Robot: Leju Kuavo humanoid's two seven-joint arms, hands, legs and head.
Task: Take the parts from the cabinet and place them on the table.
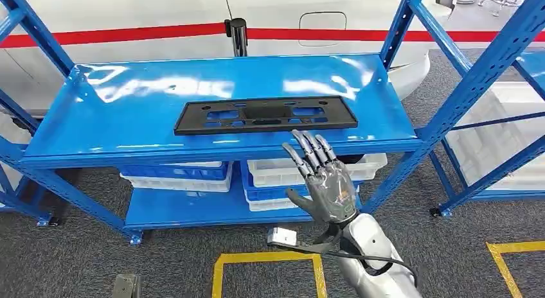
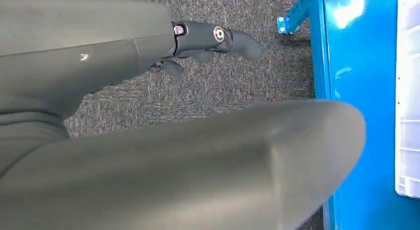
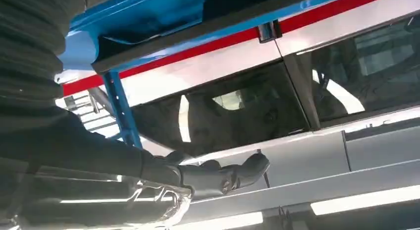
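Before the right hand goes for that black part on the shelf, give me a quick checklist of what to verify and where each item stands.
1. Black part lying flat on the top shelf, nothing on it: ok.
2. Right hand empty, fingers spread: ok.
3. Right hand lined up with the part: not ok, it is raised in front of the shelf edge toward the part's right end, not over it.
4. Contact with the part: not ok, none yet.
5. Left hand out of the way, hanging over the carpet beside the rack: ok.
6. Table for the drop-off: cannot tell.
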